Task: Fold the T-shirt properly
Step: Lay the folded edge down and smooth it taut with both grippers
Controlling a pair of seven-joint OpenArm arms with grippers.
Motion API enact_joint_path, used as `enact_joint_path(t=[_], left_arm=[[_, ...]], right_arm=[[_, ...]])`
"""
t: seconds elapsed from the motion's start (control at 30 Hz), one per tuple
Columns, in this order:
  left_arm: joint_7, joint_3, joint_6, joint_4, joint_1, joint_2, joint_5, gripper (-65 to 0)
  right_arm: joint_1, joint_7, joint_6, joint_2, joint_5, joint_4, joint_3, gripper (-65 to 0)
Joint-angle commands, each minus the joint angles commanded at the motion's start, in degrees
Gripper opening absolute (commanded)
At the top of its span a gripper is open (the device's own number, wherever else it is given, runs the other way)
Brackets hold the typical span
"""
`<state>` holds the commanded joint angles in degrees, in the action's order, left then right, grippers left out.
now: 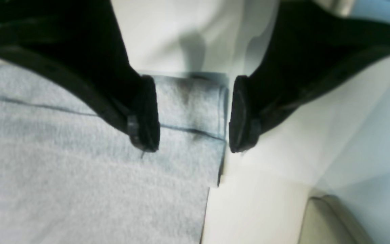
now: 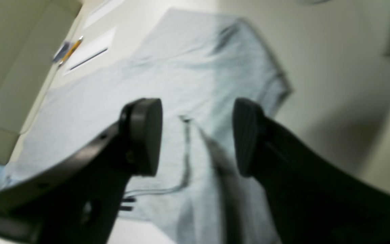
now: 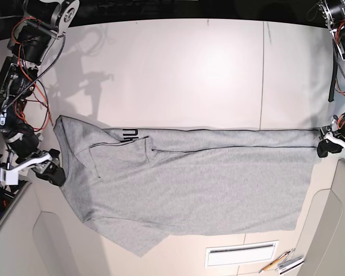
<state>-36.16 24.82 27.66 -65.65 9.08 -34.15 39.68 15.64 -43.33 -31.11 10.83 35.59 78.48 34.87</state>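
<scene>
Hands flank your light heather-grey cotton T-shirt (image 3: 190,178) on the white worktop (image 3: 190,69): left hand (image 1: 194,113) and right hand (image 2: 197,137) both gape, ready for its ends.

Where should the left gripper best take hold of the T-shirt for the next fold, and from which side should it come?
Probably the folded hem corner of the T-shirt, approached from the table side. The open left gripper already straddles that edge, where the layers lie flat and exposed.
</scene>
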Motion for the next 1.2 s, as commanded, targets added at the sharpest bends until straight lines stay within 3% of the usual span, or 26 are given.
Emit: enact_joint_path(t=[0.13, 0.23, 0.47, 0.6, 0.9, 1.2], left_arm=[[-3.34, 3.80, 0.04, 0.00, -0.07, 0.04, 2.91, -25.4], [-3.28, 3.96, 0.00, 0.00, -0.07, 0.35, 2.71, -20.2], [-0.96, 3.93, -0.07, 1.86, -0.68, 2.78, -0.09, -19.6], [2.56, 3.93, -0.24, 8.07, 0.02, 2.93, -0.22, -19.7], [2.95, 3.91, -0.20, 10.38, 0.42, 5.16, -1.38, -19.7], [5.11, 1.90, -0.02, 10.38, 0.46, 7.13, -1.40, -19.9]], right_arm=[[-5.07, 0.26, 0.50, 4.39, 0.72, -0.33, 1.88, -31.9], [-9.66, 0.24, 0.44, 5.55, 3.37, -0.48, 1.86, -19.2], [-12.81, 0.90, 0.22, 5.16, 4.52, -2.82, 0.39, -19.4], [-12.48, 0.90, 0.24, 3.69, 4.46, -2.97, -2.78, -19.4], [-12.04, 2.84, 0.26, -2.75, 3.82, -2.97, -6.80, -19.4], [-9.62, 3.74, 0.28, -3.26, 2.25, -2.97, -8.00, -19.7]])
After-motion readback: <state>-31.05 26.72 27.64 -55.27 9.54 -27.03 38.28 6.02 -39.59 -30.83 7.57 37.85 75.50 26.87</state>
